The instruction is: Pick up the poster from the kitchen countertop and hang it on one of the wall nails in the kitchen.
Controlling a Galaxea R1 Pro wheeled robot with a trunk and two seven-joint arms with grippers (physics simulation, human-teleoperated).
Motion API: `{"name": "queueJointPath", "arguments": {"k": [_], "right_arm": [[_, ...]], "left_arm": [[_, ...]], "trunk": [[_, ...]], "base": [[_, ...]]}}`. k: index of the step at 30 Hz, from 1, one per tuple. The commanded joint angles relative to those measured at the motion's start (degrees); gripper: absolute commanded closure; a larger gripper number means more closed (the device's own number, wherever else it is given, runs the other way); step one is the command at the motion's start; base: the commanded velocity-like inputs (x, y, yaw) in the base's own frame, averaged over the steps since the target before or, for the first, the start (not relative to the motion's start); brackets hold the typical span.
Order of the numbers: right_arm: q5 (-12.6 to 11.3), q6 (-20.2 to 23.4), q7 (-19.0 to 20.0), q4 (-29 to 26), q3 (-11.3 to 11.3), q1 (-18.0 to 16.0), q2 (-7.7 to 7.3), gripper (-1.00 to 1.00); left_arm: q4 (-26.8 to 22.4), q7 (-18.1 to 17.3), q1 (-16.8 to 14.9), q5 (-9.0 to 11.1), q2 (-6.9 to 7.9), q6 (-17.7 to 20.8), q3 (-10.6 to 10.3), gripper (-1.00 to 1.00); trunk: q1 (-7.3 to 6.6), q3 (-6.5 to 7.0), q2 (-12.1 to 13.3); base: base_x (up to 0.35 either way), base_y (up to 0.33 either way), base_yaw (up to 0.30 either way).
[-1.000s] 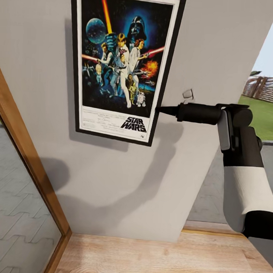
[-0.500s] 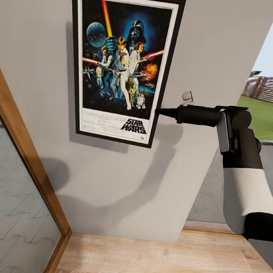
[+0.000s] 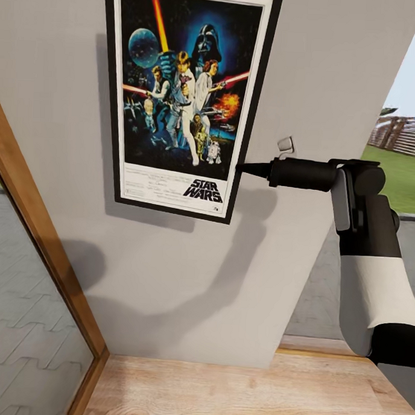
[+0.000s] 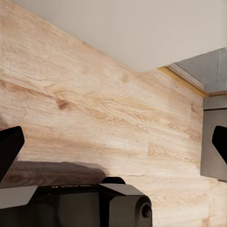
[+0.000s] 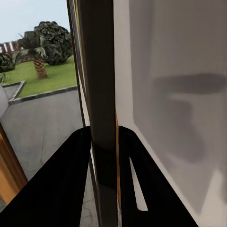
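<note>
- The poster [image 3: 185, 101] is against the pale grey wall [image 3: 186, 273], and its top edge is cut off by the border of the head view, so how it is attached up there cannot be seen.
- The right gripper [image 3: 240, 167] reaches from the right side and its dark tip meets the right edge of the poster, low on the frame, just above the level of the "STAR WARS" logo.
- In the right wrist view the right gripper [image 5: 105, 142] has its two black fingers [image 5: 66, 179] closed tightly on the thin dark edge of the poster [image 5: 101, 94], which passes between them seen edge-on; the artwork is not readable from there.
- A small light object [image 3: 286, 144] sits on the wall just above the right arm; it is too small to say what it is.
- The left gripper [image 4: 113, 142] points down at the wooden floor [image 4: 94, 109]; its two dark fingertips [image 4: 9, 146] stand far apart at the sides of the left wrist view, with nothing between them.
- Compared with half a second ago, the poster sits very slightly more to the left and higher in the head view, while the wooden door frame [image 3: 43, 236] at the far side from the tool looks unchanged.
- The right arm keeps nearly the same place.
</note>
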Motion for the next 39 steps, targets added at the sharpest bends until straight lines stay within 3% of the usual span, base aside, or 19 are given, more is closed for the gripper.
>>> {"name": "queueJointPath", "arguments": {"k": [1, 8, 21, 39], "right_arm": [[-0.25, 0.42, 0.14, 0.01, 0.02, -0.07, -0.02, 1.0], [-0.05, 0.49, 0.07, -0.01, 0.02, -0.07, -0.02, 1.0], [2.47, 0.58, -0.17, 0.09, 0.02, -0.07, -0.02, 1.0], [2.58, 0.7, -2.05, 0.37, 0.02, -0.07, -0.02, 1.0]], "left_arm": [[0.09, -0.16, -0.06, 0.03, 0.01, -0.3, 0.0, -1.0], [0.09, -0.16, -0.05, 0.03, 0.01, -0.3, 0.0, -1.0], [0.09, -0.16, -0.05, 0.03, 0.01, -0.3, 0.0, -1.0], [0.09, -0.16, -0.05, 0.03, 0.01, -0.3, 0.0, -1.0]], "trunk": [[0.04, -0.13, -0.13], [0.04, -0.13, -0.13], [0.04, -0.13, -0.13], [0.04, -0.13, -0.13]], "base": [[0.0, 0.0, 0.0], [0.0, 0.0, 0.0], [0.0, 0.0, 0.0], [0.0, 0.0, 0.0]]}}
